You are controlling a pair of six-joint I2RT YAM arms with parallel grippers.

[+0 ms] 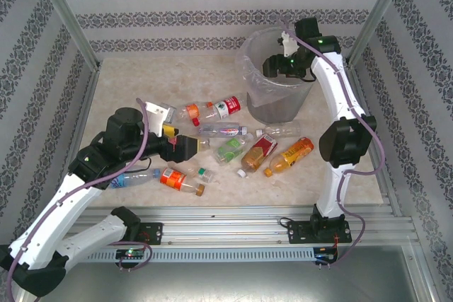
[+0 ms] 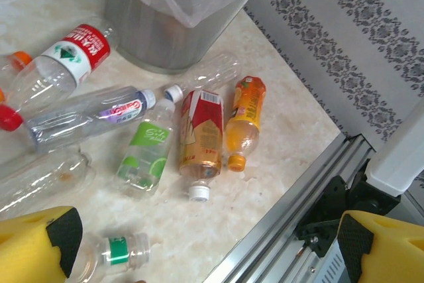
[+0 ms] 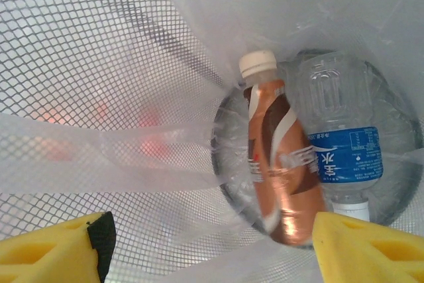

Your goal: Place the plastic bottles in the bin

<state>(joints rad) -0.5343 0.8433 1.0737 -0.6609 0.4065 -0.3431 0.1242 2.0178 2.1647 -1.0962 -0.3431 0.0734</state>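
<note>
The right pincer (image 3: 212, 260), spread wide and empty, hangs over the mouth of the bin (image 1: 263, 97). Directly beneath it we see two plastic bottles on the bin floor, a brown bottle (image 3: 275, 164) touching a blue-labelled bottle (image 3: 344, 150). The left pincer (image 2: 212, 253), likewise wide and holding nothing, hovers high over the table (image 2: 278, 157). A green-banded bottle (image 2: 116, 253) lies well below its fingers (image 2: 40, 243). Ahead of it we find a green-labelled bottle (image 2: 146, 154), a red-labelled amber bottle (image 2: 202, 140) and an orange bottle (image 2: 244, 120) side by side.
</note>
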